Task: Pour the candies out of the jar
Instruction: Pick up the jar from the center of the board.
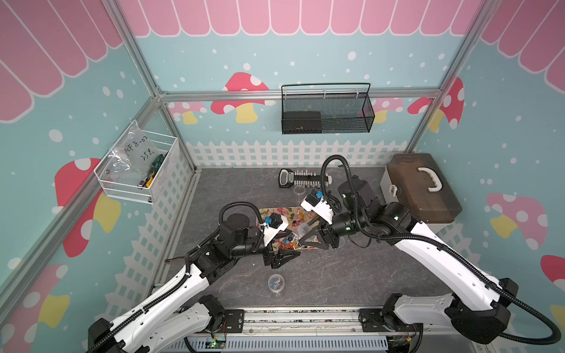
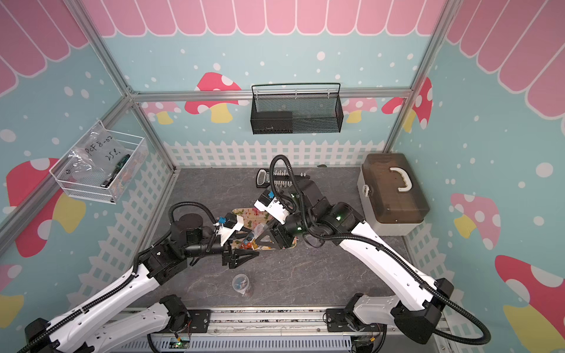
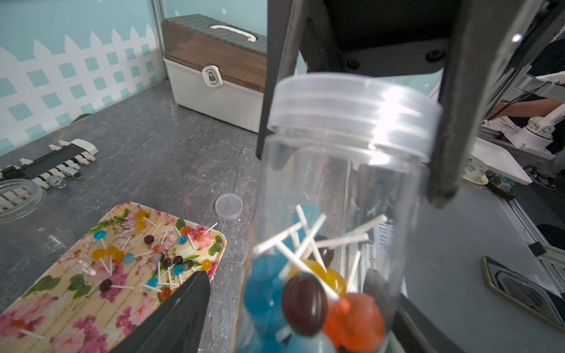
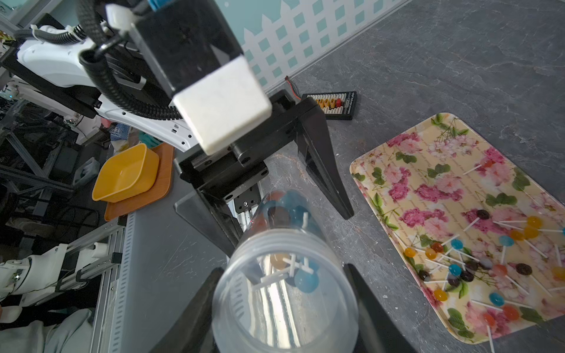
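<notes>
Left arm (image 1: 171,293), right arm (image 1: 434,253) both reach in from near edge, forearms angled inward, wrists turned toward each other. Right end effector (image 3: 351,174) clamped on jar (image 3: 345,122) just under threaded neck. Left end effector (image 4: 290,232) spread, straddling jar's base, gap showing beside fingers.

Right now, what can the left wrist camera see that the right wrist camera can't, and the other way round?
Only the left wrist view: a white storage box with a brown lid, a small clear round cap, and a second clear jar. Only the right wrist view: a yellow plastic tub on a wooden tray, and a black rectangular board with yellow sockets. Both: the clear plastic jar holding colourful lollipops, and the floral tray with more scattered on it.
</notes>
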### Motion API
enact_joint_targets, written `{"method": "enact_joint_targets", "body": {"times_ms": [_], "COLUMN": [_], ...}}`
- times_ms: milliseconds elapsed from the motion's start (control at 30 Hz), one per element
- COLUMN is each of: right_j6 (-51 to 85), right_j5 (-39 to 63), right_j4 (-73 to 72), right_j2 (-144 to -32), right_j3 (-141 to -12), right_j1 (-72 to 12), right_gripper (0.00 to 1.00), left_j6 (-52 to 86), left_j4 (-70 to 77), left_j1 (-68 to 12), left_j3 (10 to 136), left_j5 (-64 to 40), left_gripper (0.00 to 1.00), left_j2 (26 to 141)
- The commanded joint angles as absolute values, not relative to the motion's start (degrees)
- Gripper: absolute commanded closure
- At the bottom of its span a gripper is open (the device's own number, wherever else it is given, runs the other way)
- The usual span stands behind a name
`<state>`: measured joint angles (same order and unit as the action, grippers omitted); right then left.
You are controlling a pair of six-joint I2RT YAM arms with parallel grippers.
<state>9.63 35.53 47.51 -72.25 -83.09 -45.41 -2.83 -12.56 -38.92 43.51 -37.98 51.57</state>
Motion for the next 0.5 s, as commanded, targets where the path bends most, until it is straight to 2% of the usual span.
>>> {"method": "enact_joint_targets", "body": {"times_ms": [0,467], "right_j6": [8.1,9.4], "right_j5": [37.7,39.4], "right_j4": [46.0,42.2], "right_j2": [-72.0,-70.8], "right_j3": [-84.3,-82.9], "right_j1": [-45.4,-44.1], "right_gripper": [0.69,0.69], "left_j6": [-4.4,-4.5], "left_j4": [-12.4,-13.8], "left_j1": [-39.5,-41.0], "left_j3": [45.7,45.6], "left_j5": [-40.7,-41.8], "left_gripper": [0.2,0.4], "left_j2": [52.0,51.4]}}
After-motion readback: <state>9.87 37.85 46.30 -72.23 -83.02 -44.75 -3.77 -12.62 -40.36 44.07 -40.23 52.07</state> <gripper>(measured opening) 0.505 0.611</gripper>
